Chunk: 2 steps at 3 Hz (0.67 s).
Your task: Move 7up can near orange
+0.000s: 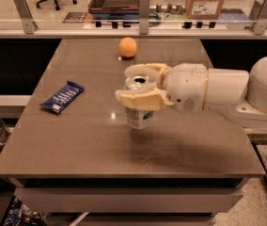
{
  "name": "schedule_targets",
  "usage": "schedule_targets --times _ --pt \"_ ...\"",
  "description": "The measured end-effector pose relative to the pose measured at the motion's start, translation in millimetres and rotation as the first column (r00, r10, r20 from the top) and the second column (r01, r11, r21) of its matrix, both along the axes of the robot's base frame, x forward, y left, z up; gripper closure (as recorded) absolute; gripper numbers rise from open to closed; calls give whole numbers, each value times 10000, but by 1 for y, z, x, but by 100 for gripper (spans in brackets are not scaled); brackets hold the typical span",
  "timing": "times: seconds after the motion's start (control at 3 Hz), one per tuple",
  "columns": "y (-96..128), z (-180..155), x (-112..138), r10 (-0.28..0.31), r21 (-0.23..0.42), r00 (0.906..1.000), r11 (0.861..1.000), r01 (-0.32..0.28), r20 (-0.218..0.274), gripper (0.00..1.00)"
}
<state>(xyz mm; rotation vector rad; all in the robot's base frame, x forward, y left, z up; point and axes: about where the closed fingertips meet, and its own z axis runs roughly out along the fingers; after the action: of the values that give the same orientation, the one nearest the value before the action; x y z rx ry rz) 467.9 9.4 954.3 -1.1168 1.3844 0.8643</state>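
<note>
Gripper [124, 84]: reaches in from the right over the middle of the counter [86, 140].
Fingers [140, 99]: clamped on either side of the 7up can [139, 117].
7up can: upright (silver top showing).
Orange [128, 47]: near the far edge, well apart from the can.

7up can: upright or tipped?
Upright. The 7up can shows its silver top facing up, sides vertical, with the gripper shut around it over the table.

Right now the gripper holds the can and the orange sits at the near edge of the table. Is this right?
No. The gripper, over mid-table, holds the can, but the orange sits near the far edge of the table; the camera view shows it.
</note>
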Motion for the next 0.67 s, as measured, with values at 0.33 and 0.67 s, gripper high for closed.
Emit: schedule_targets --times 0.33,0.67 --pt "-27 32 31 -1007 348 9949 9943 1004 65 100" --pt "-49 60 69 -1842 639 9823 9813 1818 337 100"
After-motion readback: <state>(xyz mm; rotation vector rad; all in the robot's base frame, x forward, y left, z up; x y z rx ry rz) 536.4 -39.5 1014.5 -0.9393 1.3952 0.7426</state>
